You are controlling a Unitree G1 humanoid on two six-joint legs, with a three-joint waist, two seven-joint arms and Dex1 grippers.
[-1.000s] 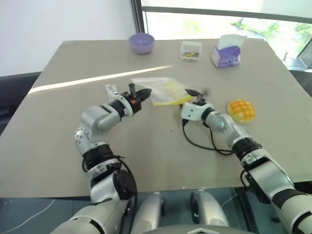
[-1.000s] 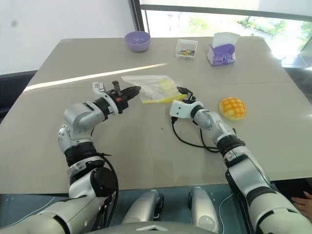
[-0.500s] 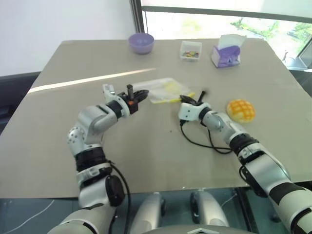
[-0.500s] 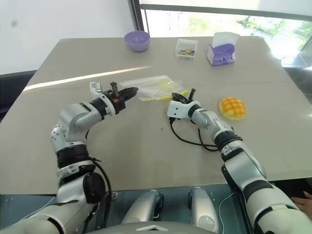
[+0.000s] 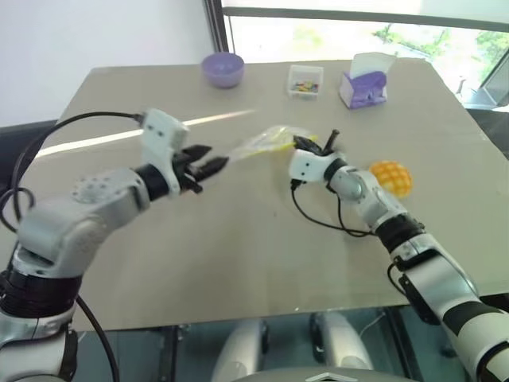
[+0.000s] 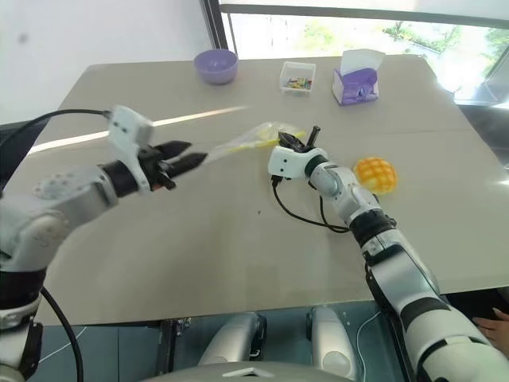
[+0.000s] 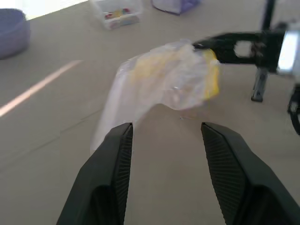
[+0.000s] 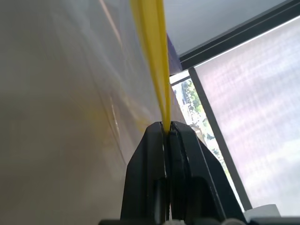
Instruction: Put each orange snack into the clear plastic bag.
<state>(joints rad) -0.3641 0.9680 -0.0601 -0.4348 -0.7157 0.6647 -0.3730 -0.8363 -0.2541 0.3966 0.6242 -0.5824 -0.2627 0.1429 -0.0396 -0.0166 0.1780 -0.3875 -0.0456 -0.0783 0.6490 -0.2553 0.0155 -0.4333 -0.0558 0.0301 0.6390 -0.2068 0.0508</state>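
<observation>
Your right claw [image 8: 165, 133] was clamped tight on the yellow strip of the clear plastic bag [image 5: 266, 143], its two black fingers pressed together with the strip pinched between them. From that grip the bag hung lifted off the tabletop [image 5: 238, 255], stretching away toward your left side as a crinkled, see-through sheet with a yellow patch near the pinched end. Your left claw [image 7: 164, 131] stood with its fingers [image 7: 112, 159] parted and nothing between them; the bag's loose end lay just past the fingertips, close to one finger, though you could not tell whether it touched. The orange snack [image 5: 393, 177] sat on the tabletop just beyond your right forearm, apart from the bag and outside it. Farther back on the tabletop stood a purple bowl [image 5: 222, 69], a small clear box [image 5: 305, 81] of colourful bits and a purple tissue box [image 5: 365, 82], all well away from both claws.
</observation>
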